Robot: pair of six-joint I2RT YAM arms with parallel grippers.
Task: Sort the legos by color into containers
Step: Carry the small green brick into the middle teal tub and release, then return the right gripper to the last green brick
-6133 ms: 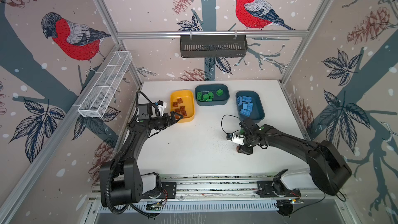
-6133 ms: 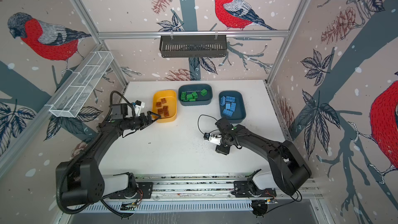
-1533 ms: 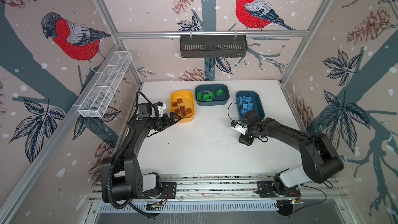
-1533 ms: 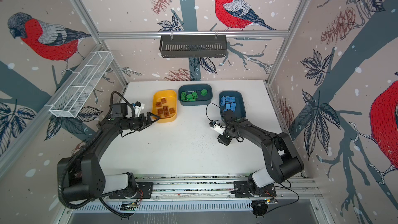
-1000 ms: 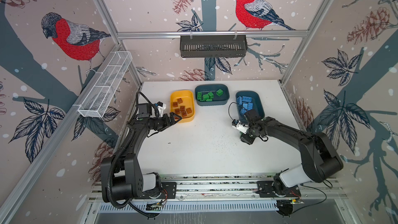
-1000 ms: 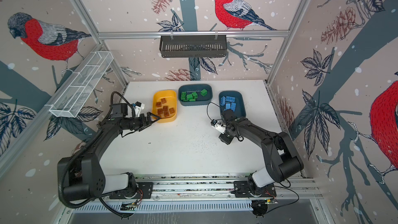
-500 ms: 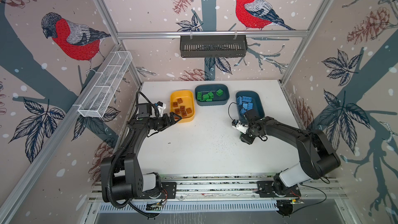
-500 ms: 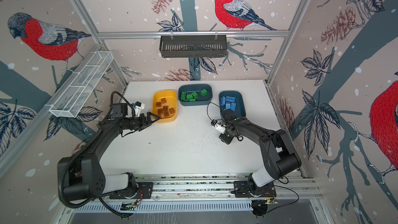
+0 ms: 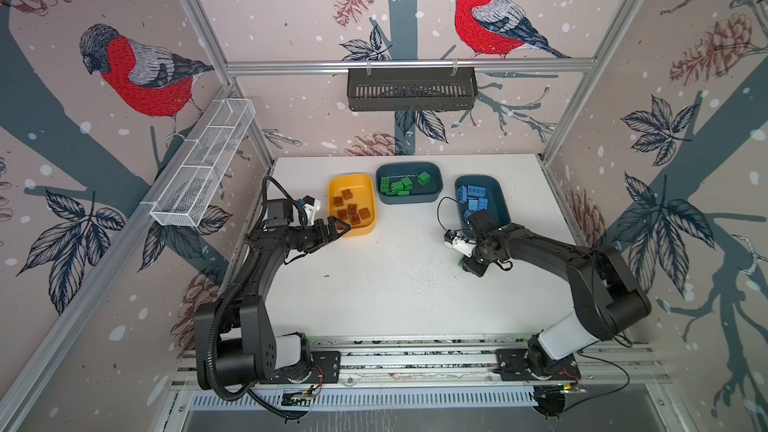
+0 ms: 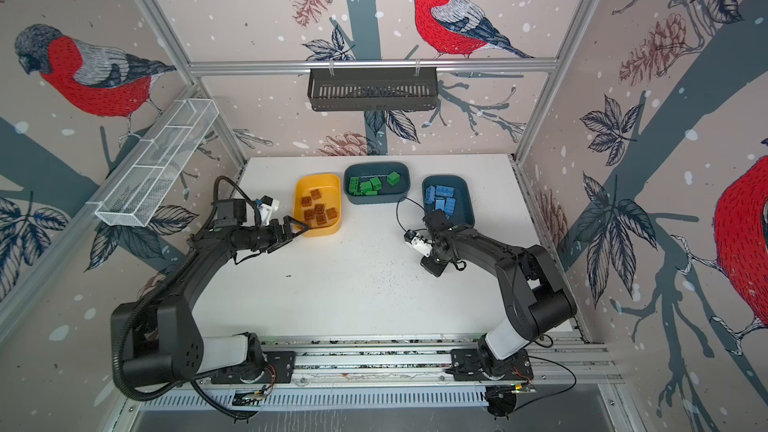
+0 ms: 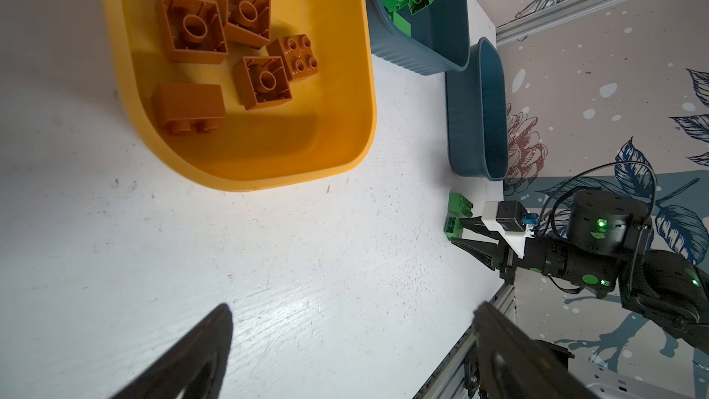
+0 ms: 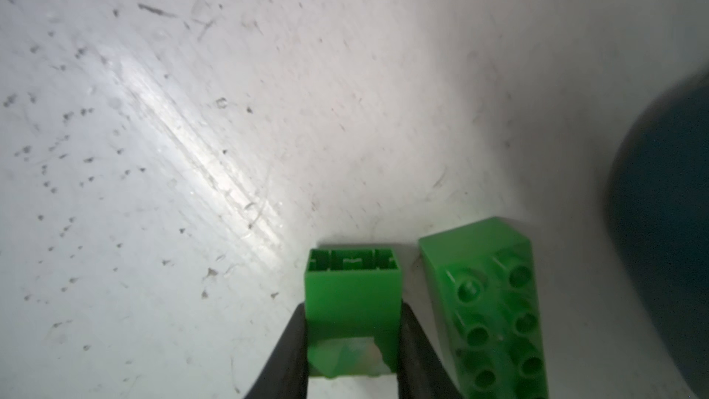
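**Legos (image 9: 399,185) nearly sorted: right tool clamps a stray green brick**

The right tool (image 12: 352,314) has just drawn its jaws in on a green brick (image 12: 351,289). The brick lies on the table (image 12: 192,128), on the near side of the right teal tub (image 9: 500,201). Both black fingers (image 12: 292,347) now press its side faces. The brick seems to rest on the table, so the grip looks made but the lift is not.

A second green brick (image 12: 491,301) lies just beside it, studs showing, clear of the fingers. Both belong in the middle teal tub (image 9: 409,200), farther back and to the left, with the other green pieces (image 9: 424,177).

Blue bricks (image 9: 473,201) sit in the right tub and brown bricks (image 9: 351,211) in the yellow tub (image 9: 332,184). The left tool (image 9: 338,229) hangs wide open and empty at that tub's near edge. These two green bricks look like the last unsorted.
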